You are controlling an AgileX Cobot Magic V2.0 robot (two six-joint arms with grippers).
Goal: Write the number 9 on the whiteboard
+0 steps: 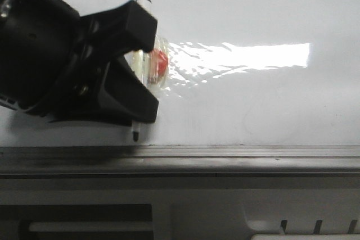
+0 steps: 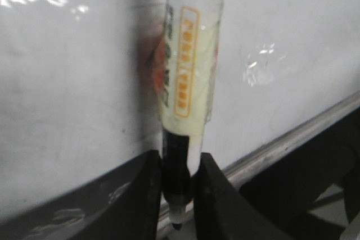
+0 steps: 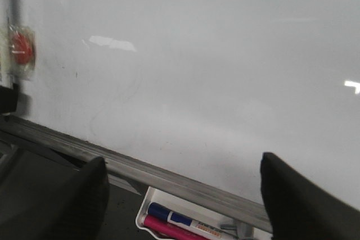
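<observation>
Low on the large glossy white whiteboard (image 1: 253, 99), just above its grey metal bottom rail (image 1: 225, 153), my left jaws (image 1: 138, 77) are clenched around a white-barrelled marker pen with a black tip and an orange-printed label (image 2: 188, 71). Its black tip (image 1: 135, 134) points down toward the rail, near the board's lower edge; I cannot tell whether it touches the surface. No black number 9 shows on the board, only faint grey smudges, so I judge the writing has not yet begun and I am at the approach step. My right jaws (image 3: 180, 195) hang released, holding nothing, above a white tray with a blue and a pink marker (image 3: 185, 223) below the rail. Next I should lift the pen to clear board, press the tip lightly, and trace the loop first.
</observation>
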